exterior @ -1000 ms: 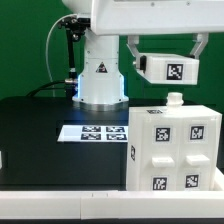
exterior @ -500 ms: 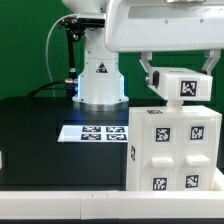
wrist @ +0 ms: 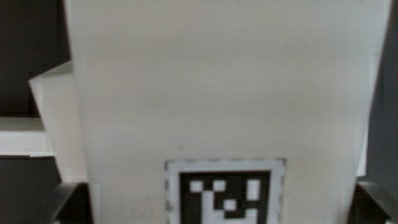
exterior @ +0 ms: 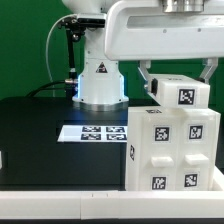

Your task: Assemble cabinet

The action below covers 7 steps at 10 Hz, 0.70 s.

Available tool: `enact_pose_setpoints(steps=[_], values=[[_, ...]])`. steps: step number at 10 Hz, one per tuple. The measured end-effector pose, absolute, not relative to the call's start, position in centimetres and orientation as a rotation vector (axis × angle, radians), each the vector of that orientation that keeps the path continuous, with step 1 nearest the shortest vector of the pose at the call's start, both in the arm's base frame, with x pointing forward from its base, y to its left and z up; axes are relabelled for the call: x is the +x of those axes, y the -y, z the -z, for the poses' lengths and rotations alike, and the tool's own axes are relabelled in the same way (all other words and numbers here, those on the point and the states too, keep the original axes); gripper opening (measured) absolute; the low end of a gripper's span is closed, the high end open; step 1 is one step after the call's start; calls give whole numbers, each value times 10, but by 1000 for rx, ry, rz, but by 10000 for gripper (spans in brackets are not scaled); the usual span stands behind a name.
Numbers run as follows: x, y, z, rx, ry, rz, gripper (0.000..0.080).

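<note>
The cabinet body (exterior: 172, 150), a large white box with square black-and-white tags on its front, stands on the black table at the exterior view's right. My gripper (exterior: 177, 80) is shut on a white cabinet piece (exterior: 180, 92) with a tag on its face. It holds the piece directly on or just above the body's top; I cannot tell if they touch. The small knob on the body's top is hidden behind the piece. In the wrist view the white piece (wrist: 196, 90) fills the frame, with its tag (wrist: 226, 192) between the dark fingers.
The marker board (exterior: 95, 133) lies flat on the black table (exterior: 40, 130), to the exterior view's left of the cabinet body. The robot's white base (exterior: 98, 80) stands behind it. A green backdrop closes the rear.
My gripper has carried the tagged white piece down and toward the exterior view's right, from high above the body to right over its top, covering the knob.
</note>
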<state>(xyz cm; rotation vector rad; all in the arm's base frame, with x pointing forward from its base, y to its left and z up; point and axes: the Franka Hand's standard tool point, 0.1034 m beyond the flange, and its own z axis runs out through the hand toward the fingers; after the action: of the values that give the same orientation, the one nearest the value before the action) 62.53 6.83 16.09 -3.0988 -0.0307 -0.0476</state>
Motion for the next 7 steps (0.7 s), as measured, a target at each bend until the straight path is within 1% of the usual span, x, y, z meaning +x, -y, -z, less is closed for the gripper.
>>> enact_pose_setpoints(steps=[3,7], values=[[625,-66,-155,-3097,21,45,558],[626,-65,-156,-3097,9,55,558]])
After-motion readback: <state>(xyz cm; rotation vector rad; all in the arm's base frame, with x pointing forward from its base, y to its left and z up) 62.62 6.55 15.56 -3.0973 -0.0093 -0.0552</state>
